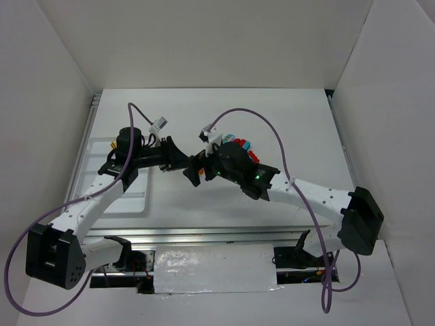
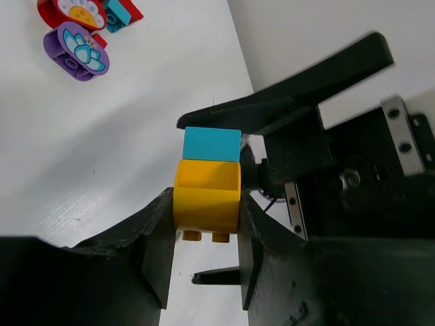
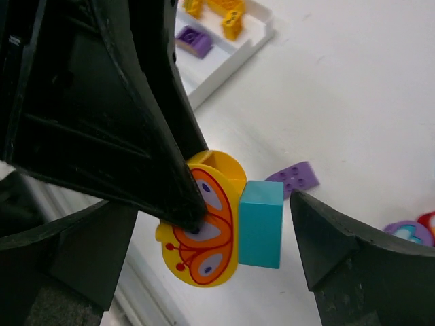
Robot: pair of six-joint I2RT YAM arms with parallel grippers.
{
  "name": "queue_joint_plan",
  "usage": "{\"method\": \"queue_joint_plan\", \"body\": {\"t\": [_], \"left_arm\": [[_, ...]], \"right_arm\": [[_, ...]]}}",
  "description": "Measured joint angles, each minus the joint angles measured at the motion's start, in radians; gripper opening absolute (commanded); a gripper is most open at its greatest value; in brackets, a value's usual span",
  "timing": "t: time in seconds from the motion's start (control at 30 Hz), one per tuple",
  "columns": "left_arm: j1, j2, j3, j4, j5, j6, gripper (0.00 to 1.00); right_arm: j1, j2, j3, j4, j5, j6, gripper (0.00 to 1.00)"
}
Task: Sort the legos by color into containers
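Observation:
My left gripper (image 2: pixel 206 204) is shut on a yellow rounded lego (image 2: pixel 206 193) with an orange butterfly print, held above the table. A teal lego (image 2: pixel 212 144) is stuck to it. In the right wrist view, the left finger presses on the butterfly face of the yellow lego (image 3: pixel 211 248). My right gripper (image 3: pixel 214 200) stands open around the pair. Its right finger is a small gap away from the teal lego (image 3: pixel 260 224). In the top view both grippers (image 1: pixel 187 166) (image 1: pixel 207 168) meet mid-table. The white tray of containers (image 3: pixel 234 58) holds yellow and purple legos.
A purple sloped lego (image 3: pixel 296 178) lies on the table under the held pair. A purple flower lego (image 2: pixel 76 49), a red one (image 2: pixel 75 10) and a teal one (image 2: pixel 119 10) lie in a cluster (image 1: pixel 248 151) behind the right gripper. The tray (image 1: pixel 132 200) lies under the left arm.

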Motion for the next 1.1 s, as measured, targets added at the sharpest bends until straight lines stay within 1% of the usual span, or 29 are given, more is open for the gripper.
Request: {"method": "queue_joint_plan", "body": {"t": [0.1,0.2,0.27,0.33,0.43,0.57,0.73,0.8,0.93,1.0,1.03,1.1], "left_arm": [[0.0,0.0,0.047,-0.064,0.013,0.061,0.0],[-0.002,-0.001,0.101,-0.112,0.019,0.133,0.0],[-0.002,-0.01,0.119,-0.139,0.038,0.18,0.0],[-0.003,-0.024,0.124,-0.166,0.056,0.215,0.0],[-0.018,-0.044,0.124,-0.189,0.085,0.255,0.0],[-0.062,-0.07,0.125,-0.194,0.128,0.288,0.0],[-0.106,-0.101,0.125,-0.177,0.167,0.305,0.0],[-0.114,-0.114,0.125,-0.166,0.172,0.306,0.0],[-0.122,-0.119,0.125,-0.151,0.178,0.305,0.0],[-0.125,-0.118,0.124,-0.144,0.182,0.303,0.0],[-0.126,-0.118,0.124,-0.138,0.185,0.302,0.0],[-0.127,-0.118,0.124,-0.124,0.195,0.299,0.0]], "right_arm": [[-0.093,-0.055,-0.051,-0.001,-0.191,0.016,1.0],[-0.215,-0.167,-0.138,-0.003,-0.411,0.041,1.0],[-0.281,-0.246,-0.179,-0.006,-0.525,0.047,1.0],[-0.33,-0.31,-0.198,0.0,-0.64,0.063,1.0],[-0.383,-0.346,-0.203,0.063,-0.805,0.107,1.0],[-0.422,-0.322,-0.204,0.147,-0.938,0.185,0.97],[-0.429,-0.267,-0.204,0.175,-1.003,0.249,0.95],[-0.429,-0.257,-0.204,0.185,-1.023,0.272,0.91],[-0.428,-0.256,-0.204,0.24,-1.066,0.315,0.67],[-0.428,-0.254,-0.204,0.273,-1.09,0.335,0.63],[-0.426,-0.251,-0.204,0.289,-1.099,0.344,0.57],[-0.425,-0.238,-0.204,0.325,-1.114,0.36,0.54]]}}
